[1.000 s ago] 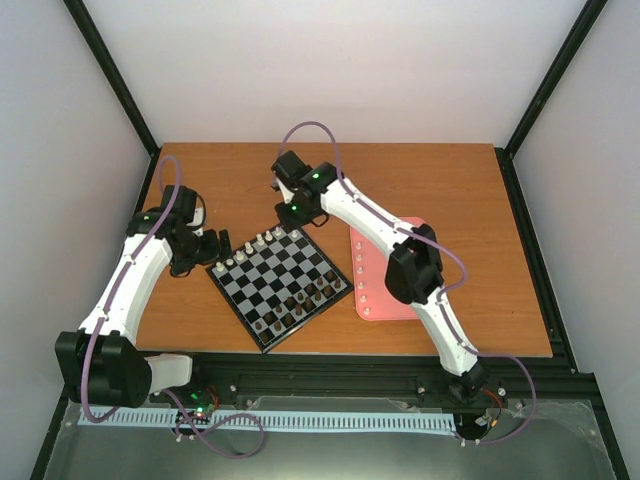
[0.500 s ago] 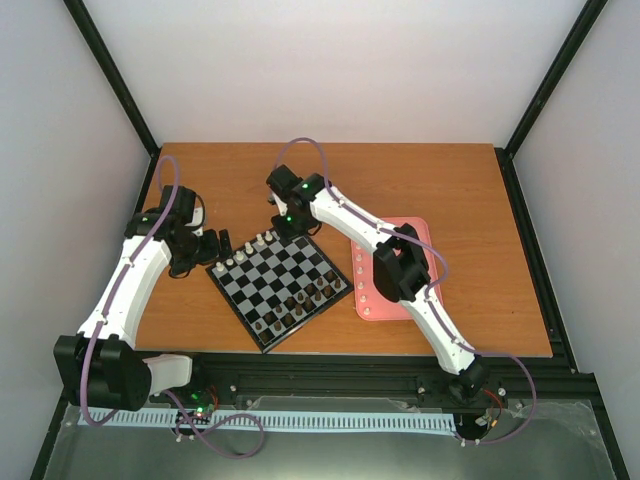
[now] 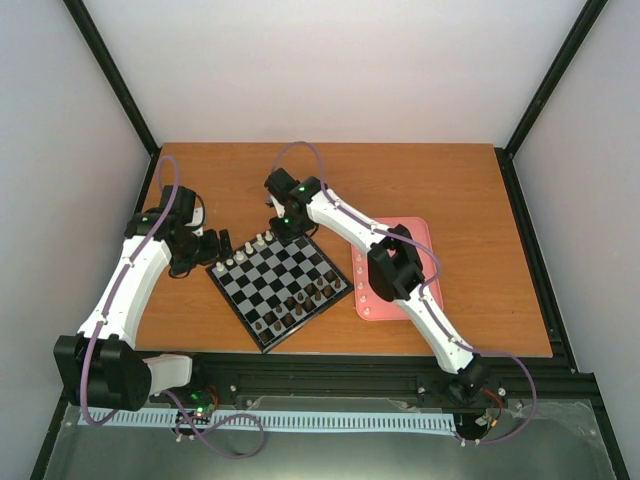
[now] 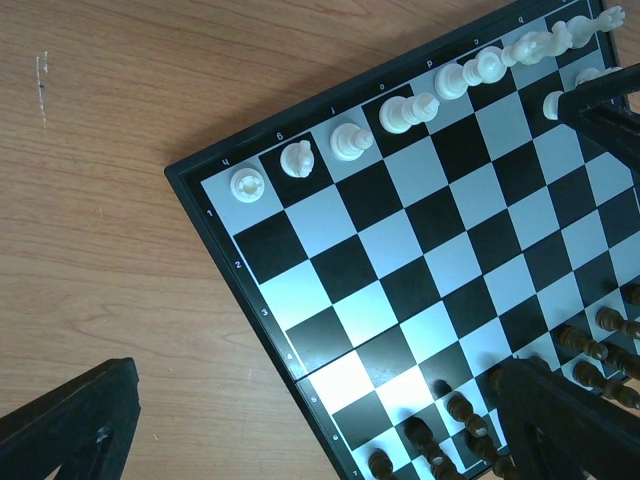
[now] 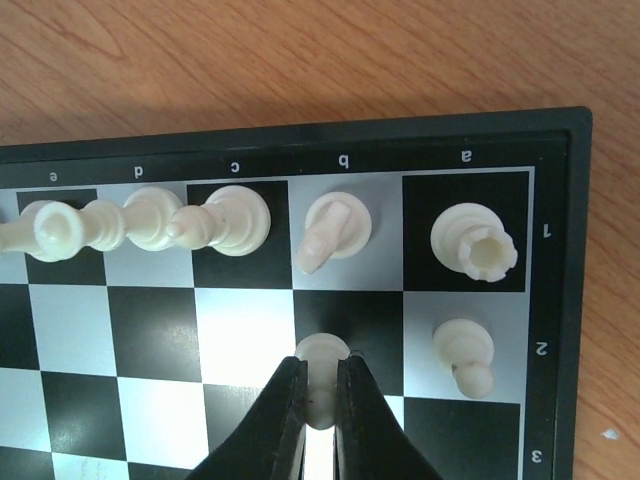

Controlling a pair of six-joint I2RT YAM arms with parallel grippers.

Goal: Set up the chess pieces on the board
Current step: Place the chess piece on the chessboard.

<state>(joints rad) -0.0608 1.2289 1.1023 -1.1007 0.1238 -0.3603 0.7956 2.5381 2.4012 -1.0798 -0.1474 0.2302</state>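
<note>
The board (image 3: 280, 285) lies at the table's middle left, seen from the left wrist (image 4: 400, 250) and the right wrist (image 5: 150, 330). Several cream-white chess pieces (image 3: 250, 248) stand along its far-left edge (image 4: 440, 85) (image 5: 150, 225). My right gripper (image 5: 320, 405) (image 3: 284, 228) is shut on a white pawn (image 5: 322, 352) over the dark b2 square. Another pawn (image 5: 463, 352) stands on a2, in front of a rook (image 5: 475, 243) and a knight (image 5: 335, 228). My left gripper (image 4: 310, 440) (image 3: 215, 243) is open and empty above the board's left edge.
Dark brown pieces (image 3: 300, 300) (image 4: 590, 350) fill the board's near-right rows. A pink tray (image 3: 382, 306) to the right of the board holds a column of white pawns (image 3: 362, 275). My right arm's forearm crosses over the tray.
My right gripper has moved down toward the board, carrying the pawn. The left arm has not moved.
</note>
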